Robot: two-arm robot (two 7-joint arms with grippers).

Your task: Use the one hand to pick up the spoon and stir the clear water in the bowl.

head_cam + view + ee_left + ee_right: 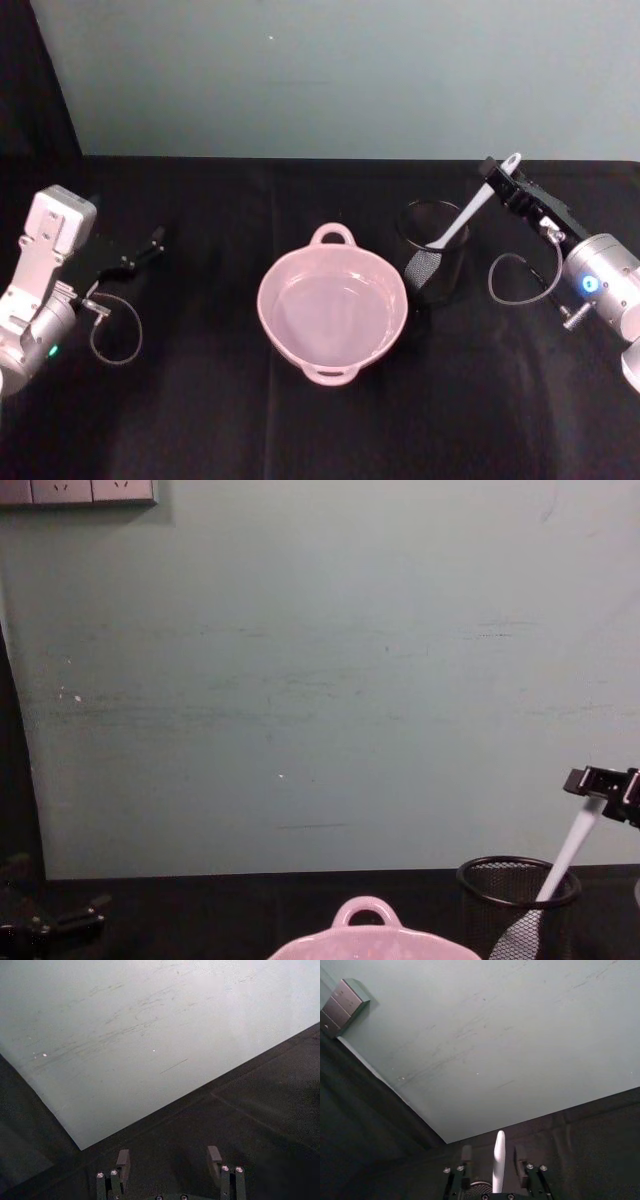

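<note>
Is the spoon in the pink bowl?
No, the spoon leans in the black mesh cup beside the bowl.

Glossy pink bowl (268, 290), smooth white plastic spoon (465, 218), black wire-mesh metal cup (437, 270) on the right; matt black cloth covers the desk (200, 420).
</note>
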